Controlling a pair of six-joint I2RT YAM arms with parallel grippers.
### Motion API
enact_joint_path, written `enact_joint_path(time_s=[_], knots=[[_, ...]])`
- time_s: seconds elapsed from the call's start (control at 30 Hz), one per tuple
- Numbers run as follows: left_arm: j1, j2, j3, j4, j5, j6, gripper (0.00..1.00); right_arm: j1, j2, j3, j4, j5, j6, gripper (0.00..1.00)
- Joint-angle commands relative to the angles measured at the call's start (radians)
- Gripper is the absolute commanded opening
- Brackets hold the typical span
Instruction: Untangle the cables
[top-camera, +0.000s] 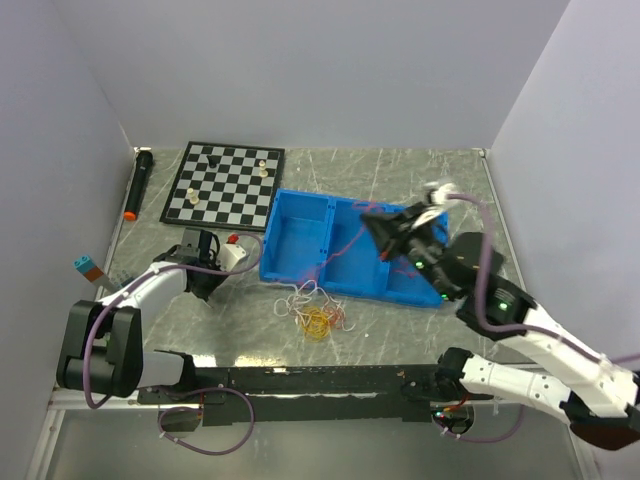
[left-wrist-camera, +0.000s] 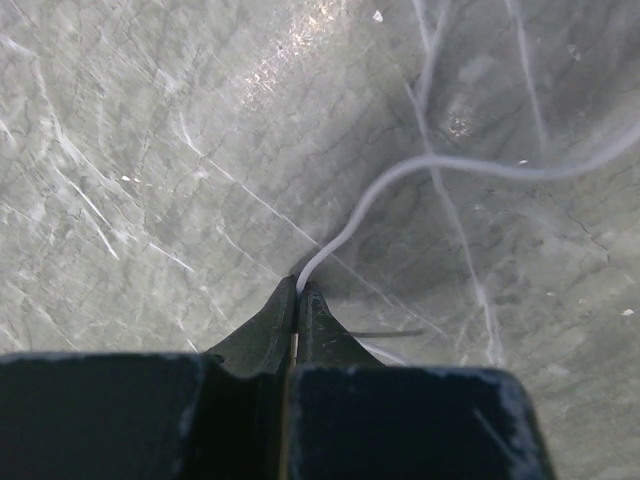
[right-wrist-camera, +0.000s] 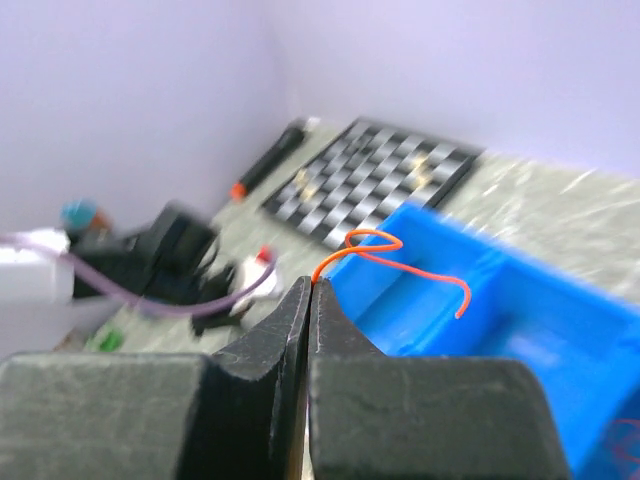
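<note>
Several thin cables (top-camera: 316, 315), red-orange, yellow, white, form a loose tangle.

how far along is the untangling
One red cable looks freed so far. In hand: the left gripper, jaws shut, pinches a white cable; the right gripper, jaws shut, holds a red-orange cable raised over the blue bin. Left: the knot of yellow, white and red cords sits bunched on the table.
</note>
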Motion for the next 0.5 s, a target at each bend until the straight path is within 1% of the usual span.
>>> enact_joint_path(time_s=[0.0,0.07,0.23,0.47], knots=[[0.004,0.014,0.014,0.026,-0.013,0.007,0.01,-0.069,-0.100,0.088,-0.043,0.038,-0.055,0.00],[0.005,0.020,0.016,0.029,-0.018,0.007,0.01,-0.089,-0.128,0.131,-0.062,0.030,-0.066,0.00],[0.005,0.037,0.022,0.033,-0.022,0.004,0.01,-0.091,-0.166,0.231,-0.082,0.070,-0.130,0.00],[0.004,0.054,0.016,0.044,-0.030,0.007,0.01,-0.091,-0.208,0.366,-0.105,0.084,-0.187,0.00]])
